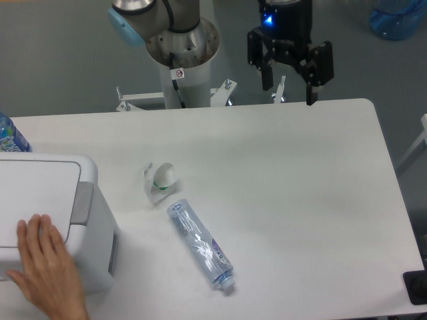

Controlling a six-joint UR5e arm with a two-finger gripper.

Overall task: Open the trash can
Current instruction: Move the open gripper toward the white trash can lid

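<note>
The trash can point(100, 240) is a white boxy bin at the table's left front, its flat lid point(33, 193) lying closed. A grey push tab point(83, 203) sits on the lid's right edge. A person's hand point(47, 267) rests on the lid's near part. My gripper point(289, 93) hangs open above the table's far edge, right of centre, far from the bin and holding nothing.
A clear plastic bottle point(200, 245) lies on its side in the middle of the table. A crumpled white and green piece point(160, 180) lies just behind it. A blue bottle point(10, 137) stands at the far left edge. The robot base point(181, 47) rises behind the table.
</note>
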